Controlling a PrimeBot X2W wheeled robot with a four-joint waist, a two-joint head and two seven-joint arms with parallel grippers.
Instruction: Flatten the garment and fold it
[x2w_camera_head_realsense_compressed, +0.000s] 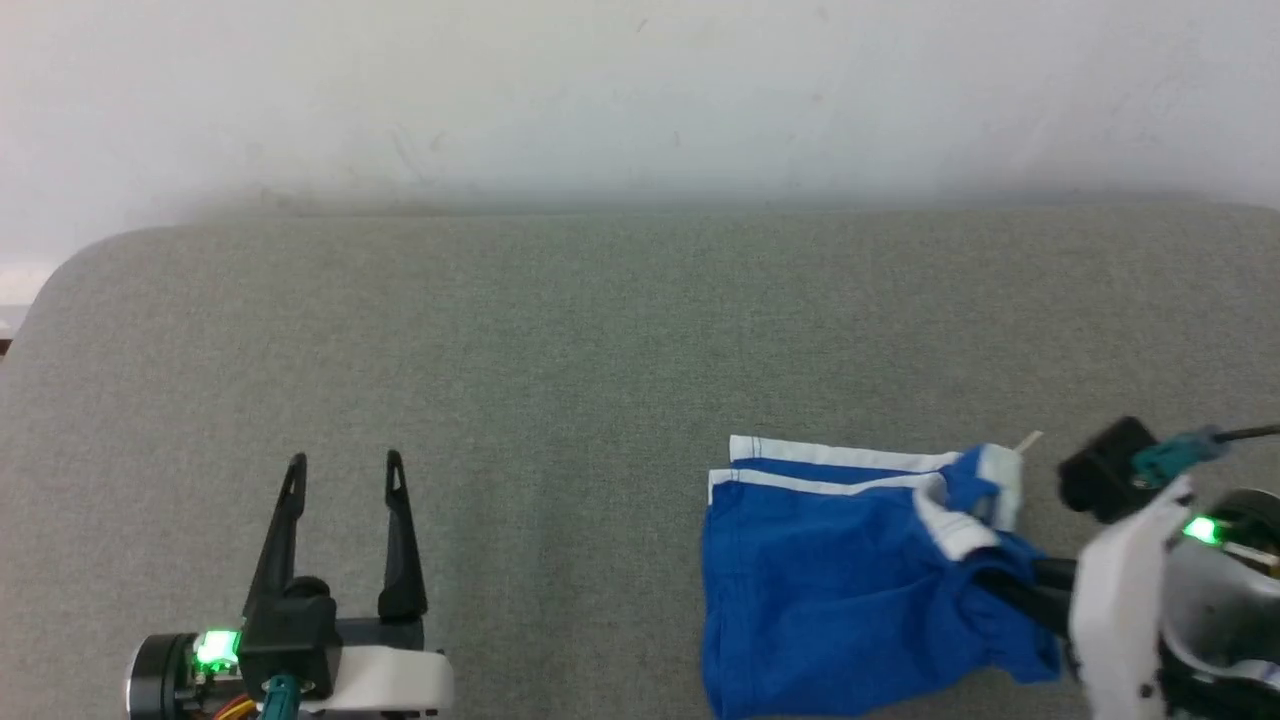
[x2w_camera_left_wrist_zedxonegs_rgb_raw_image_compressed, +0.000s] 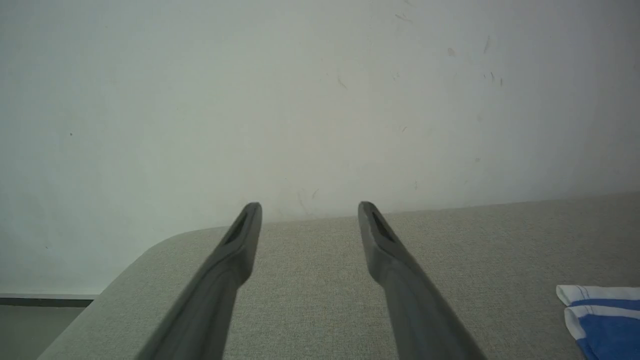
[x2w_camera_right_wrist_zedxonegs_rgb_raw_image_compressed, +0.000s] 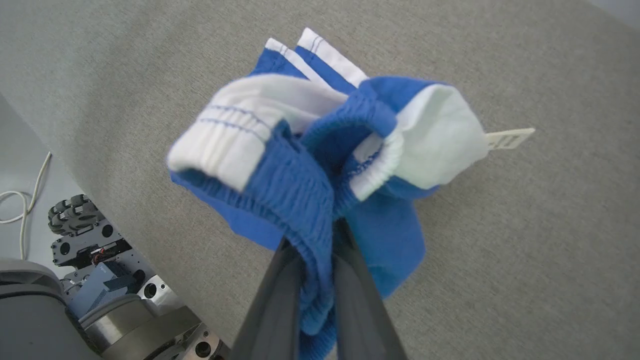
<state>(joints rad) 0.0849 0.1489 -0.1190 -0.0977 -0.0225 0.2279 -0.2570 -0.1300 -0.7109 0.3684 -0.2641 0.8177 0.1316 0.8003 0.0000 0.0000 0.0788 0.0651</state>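
Surface: grey fabric top (x2w_camera_head_realsense_compressed: 560, 400), pale wall (x2w_camera_head_realsense_compressed: 640, 90) behind.
Garment (x2w_camera_head_realsense_compressed: 840, 580): bunched at the surface's near right.
Right gripper (x2w_camera_right_wrist_zedxonegs_rgb_raw_image_compressed: 315, 242): pinches the blue waistband (x2w_camera_right_wrist_zedxonegs_rgb_raw_image_compressed: 300, 195).
Left gripper (x2w_camera_head_realsense_compressed: 345, 462): wide, empty, over the surface's near left.
Handling: likely light, limp; take waistband corners.

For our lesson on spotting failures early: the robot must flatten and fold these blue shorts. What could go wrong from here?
The right gripper pinches the shorts at a bunched waistband, so pulling may drag the whole heap instead of spreading it. The left gripper stands open, away from the cloth, so nothing anchors the other side.
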